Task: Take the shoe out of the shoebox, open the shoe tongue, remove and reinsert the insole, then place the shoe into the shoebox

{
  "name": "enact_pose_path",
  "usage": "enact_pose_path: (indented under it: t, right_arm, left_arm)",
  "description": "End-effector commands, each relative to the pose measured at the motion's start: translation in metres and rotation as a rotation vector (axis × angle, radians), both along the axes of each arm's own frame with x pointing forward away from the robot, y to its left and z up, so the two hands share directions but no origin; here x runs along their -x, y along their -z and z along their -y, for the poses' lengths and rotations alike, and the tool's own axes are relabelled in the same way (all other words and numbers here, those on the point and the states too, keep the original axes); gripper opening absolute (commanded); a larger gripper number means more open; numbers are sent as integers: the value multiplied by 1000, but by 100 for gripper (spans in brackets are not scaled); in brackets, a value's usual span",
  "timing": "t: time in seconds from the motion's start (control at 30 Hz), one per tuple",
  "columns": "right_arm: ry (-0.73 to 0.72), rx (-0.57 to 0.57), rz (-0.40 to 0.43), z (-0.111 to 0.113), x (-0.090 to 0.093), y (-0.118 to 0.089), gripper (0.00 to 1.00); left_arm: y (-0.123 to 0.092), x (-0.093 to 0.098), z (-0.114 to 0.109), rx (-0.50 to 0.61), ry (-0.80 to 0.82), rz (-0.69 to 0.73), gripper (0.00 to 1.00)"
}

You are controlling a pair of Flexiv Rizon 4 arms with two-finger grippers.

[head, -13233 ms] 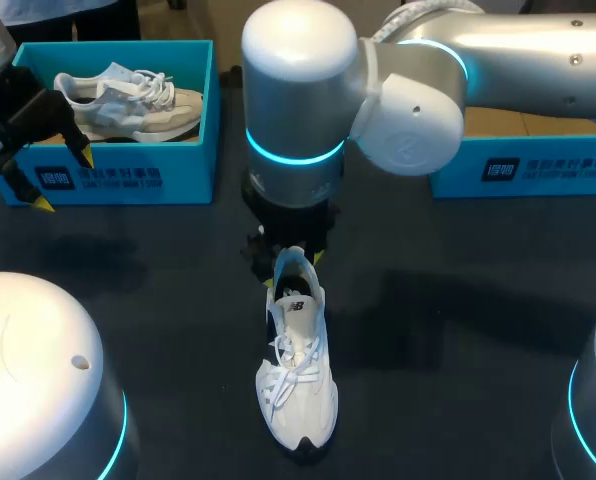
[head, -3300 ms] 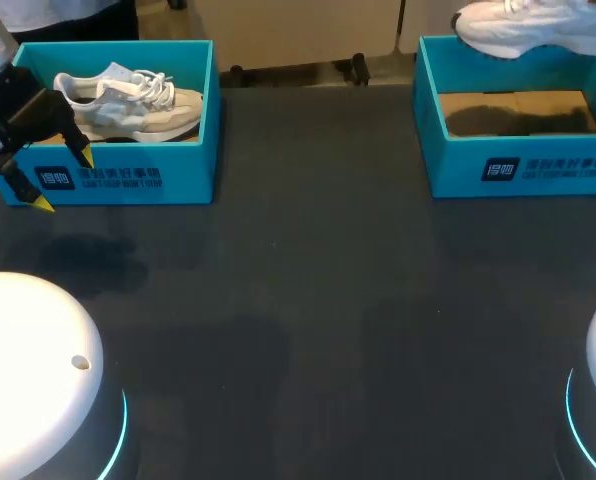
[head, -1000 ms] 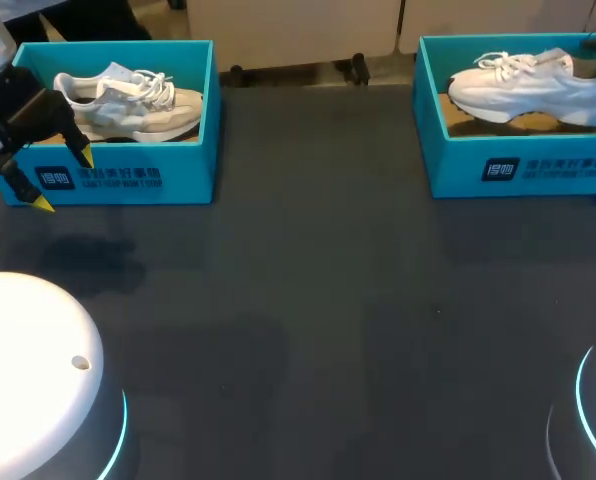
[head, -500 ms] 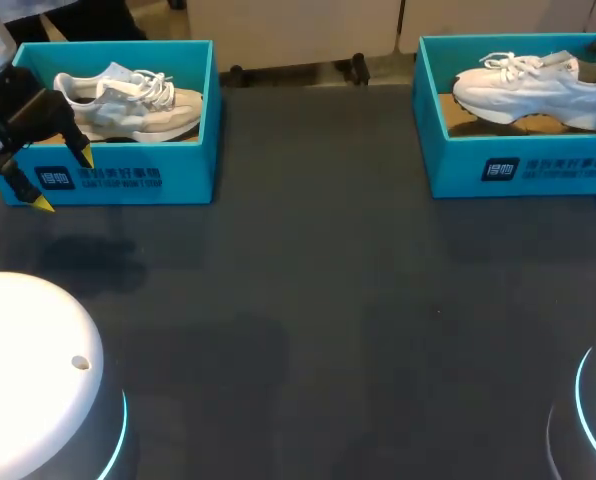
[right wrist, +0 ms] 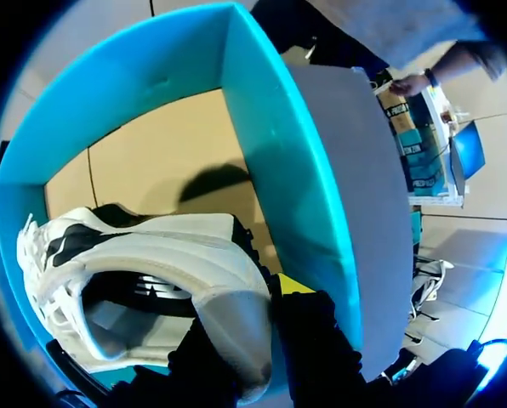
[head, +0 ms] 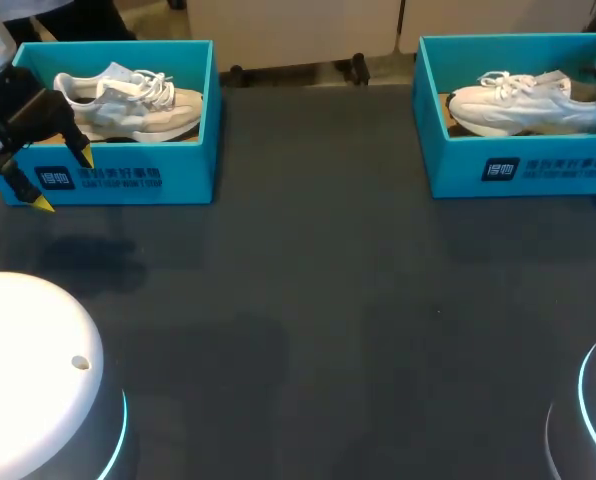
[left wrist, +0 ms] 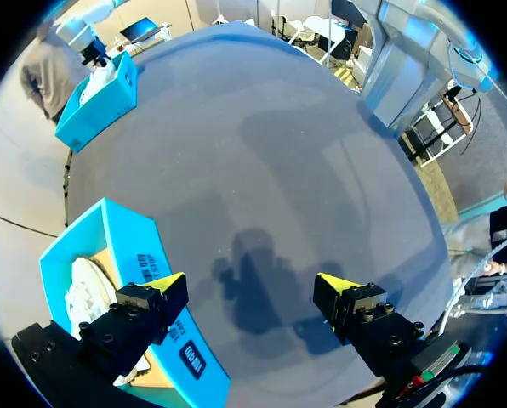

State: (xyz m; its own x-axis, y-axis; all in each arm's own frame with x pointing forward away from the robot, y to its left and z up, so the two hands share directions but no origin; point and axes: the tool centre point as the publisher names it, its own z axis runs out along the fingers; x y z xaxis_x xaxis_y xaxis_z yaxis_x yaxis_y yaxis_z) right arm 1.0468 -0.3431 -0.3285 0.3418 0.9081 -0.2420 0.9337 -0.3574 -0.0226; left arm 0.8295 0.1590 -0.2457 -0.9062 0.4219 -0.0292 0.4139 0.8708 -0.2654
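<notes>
A white sneaker (head: 523, 102) is inside the teal shoebox (head: 518, 168) at the far right of the dark worktop (head: 308, 300), its heel pinched between the right jaws. The left jaws are spread wide, holding nothing, just in front of a second teal shoebox (head: 118, 178) containing a grey-and-white sneaker (head: 128, 100).

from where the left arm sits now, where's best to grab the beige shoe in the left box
Probably the heel collar, coming from above: the shoebox walls block side approaches, the shoe looks upright, and its heel end lies nearest the open left end effector.
</notes>
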Motion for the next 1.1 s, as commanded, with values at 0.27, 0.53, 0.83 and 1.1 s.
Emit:
enact_pose_path:
  t: [0.27,0.53,0.83,1.1]
  right_arm:
    - [24,10,-29,0,-3,20,0]
    - [7,-15,-12,-1,7,19,0]
    - [-74,17,27,-2,18,5,0]
    - [-157,29,47,-4,25,5,0]
  left_arm:
    - [0,0,0,-4,1,0,100]
    - [0,0,0,-4,1,0,100]
    - [0,0,0,-4,1,0,100]
    - [0,0,0,-4,1,0,100]
